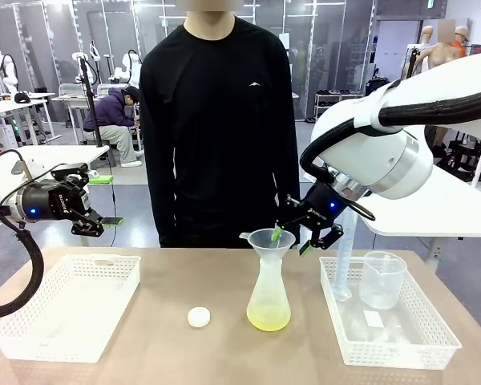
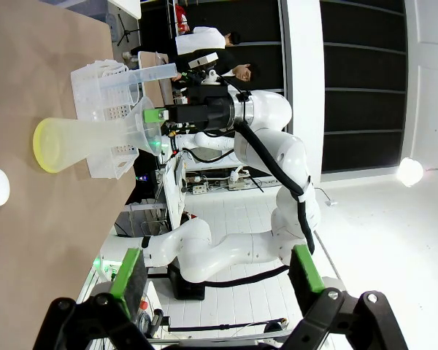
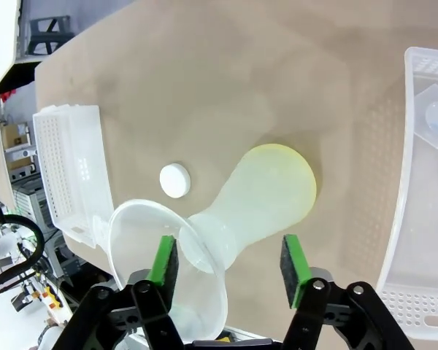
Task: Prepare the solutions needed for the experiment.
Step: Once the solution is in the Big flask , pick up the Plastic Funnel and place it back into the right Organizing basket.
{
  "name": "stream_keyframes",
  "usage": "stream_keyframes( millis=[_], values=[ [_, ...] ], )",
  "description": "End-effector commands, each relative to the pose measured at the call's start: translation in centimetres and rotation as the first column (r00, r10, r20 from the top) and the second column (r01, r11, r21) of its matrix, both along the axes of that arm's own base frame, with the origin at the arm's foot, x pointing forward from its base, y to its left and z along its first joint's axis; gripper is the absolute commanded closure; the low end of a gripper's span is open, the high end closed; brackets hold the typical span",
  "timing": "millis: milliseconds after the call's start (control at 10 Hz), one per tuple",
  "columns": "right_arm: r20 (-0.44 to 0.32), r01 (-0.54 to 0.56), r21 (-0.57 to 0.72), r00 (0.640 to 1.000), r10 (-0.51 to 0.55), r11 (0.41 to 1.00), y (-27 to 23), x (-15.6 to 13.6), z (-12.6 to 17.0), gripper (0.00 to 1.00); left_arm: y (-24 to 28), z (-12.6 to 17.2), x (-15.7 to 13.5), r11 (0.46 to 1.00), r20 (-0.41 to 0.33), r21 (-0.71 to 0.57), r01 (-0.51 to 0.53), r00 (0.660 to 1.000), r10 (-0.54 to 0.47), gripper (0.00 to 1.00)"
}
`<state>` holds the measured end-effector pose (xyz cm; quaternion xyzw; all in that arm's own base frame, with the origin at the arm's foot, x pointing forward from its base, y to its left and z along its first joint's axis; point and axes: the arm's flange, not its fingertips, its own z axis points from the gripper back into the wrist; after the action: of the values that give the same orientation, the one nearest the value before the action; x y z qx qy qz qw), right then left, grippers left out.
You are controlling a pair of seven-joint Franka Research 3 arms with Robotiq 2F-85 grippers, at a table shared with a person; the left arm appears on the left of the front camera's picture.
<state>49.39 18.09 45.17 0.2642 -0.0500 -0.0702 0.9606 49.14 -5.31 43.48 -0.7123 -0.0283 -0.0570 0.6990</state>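
Solution (image 1: 268, 321) lies shallow in a likely light, tippy plastic flask (image 1: 269, 287); grasp the neck. Right gripper (image 1: 291, 239) straddles the funnel (image 1: 260, 238), half open, clamping nothing. Left gripper (image 1: 104, 224) wide, empty.

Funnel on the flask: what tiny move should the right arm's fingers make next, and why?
Probably close the fingers of the right gripper on the wall of the funnel, ready to lift it off. They stand apart, one over the mouth and one outside it, and the yellow solution already sits in the flask beneath.

Lemon-yellow solutions (image 1: 268, 321), white cap (image 1: 199, 317), white latticed baskets (image 1: 64, 345), seemingly clear funnel (image 1: 264, 241)
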Motion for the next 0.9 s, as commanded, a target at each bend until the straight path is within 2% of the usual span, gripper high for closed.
stream_keyframes(
  millis=[0, 100, 200, 300, 400, 500, 600, 700, 800],
  values=[
    [-0.017, 0.036, -0.008, 0.999, -0.036, 0.999, 1.01, 0.17, 0.22, 0.47, -0.02, 0.13, -0.02, 1.0, 0.002, -0.001, 0.0, 1.0, 0.0, 0.0],
    [-0.015, 0.027, 0.011, 1.0, -0.027, 1.0, 1.1, 0.2, 0.36, 0.36, -0.02, 0.13, -0.02, 1.0, 0.002, -0.001, 0.0, 1.0, 0.0, 0.0],
    [-0.012, 0.024, 0.012, 1.0, -0.024, 1.0, 1.13, 0.09, 0.51, 0.63, -0.02, 0.13, -0.02, 1.0, 0.002, -0.001, 0.0, 1.0, 0.0, 0.0],
    [-0.017, 0.026, 0.007, 1.0, -0.025, 1.0, 1.15, 0.1, 0.6, 0.53, -0.02, 0.13, -0.02, 1.0, 0.002, -0.001, 0.0, 1.0, 0.0, 0.0],
    [-0.022, 0.023, 0.008, 0.999, -0.023, 1.0, 1.14, 0.1, 0.66, 0.81, -0.02, 0.13, -0.02, 1.0, 0.002, -0.001, 0.0, 1.0, 0.0, 0.0],
    [-0.028, 0.024, 0.01, 0.999, -0.024, 1.0, 1.08, 0.07, 0.74, 0.7, -0.02, 0.13, -0.02, 1.0, 0.002, -0.001, 0.0, 1.0, 0.0, 0.0],
    [-0.038, 0.025, 0.005, 0.999, -0.025, 1.0, 1.05, 0.15, 0.74, 0.98, -0.02, 0.13, -0.02, 1.0, 0.002, -0.001, 0.0, 1.0, 0.0, 0.0],
    [-0.04, 0.024, 0.004, 0.999, -0.024, 1.0, 1.06, 0.13, 0.75, 0.87, -0.02, 0.13, -0.02, 1.0, 0.002, -0.001, 0.0, 1.0, 0.0, 0.0],
    [-0.041, 0.023, 0.002, 0.999, -0.023, 1.0, 1.07, 0.07, 0.77, 1.0, -0.02, 0.13, -0.02, 1.0, 0.002, -0.001, 0.0, 1.0, 0.0, 0.0]
  ],
)
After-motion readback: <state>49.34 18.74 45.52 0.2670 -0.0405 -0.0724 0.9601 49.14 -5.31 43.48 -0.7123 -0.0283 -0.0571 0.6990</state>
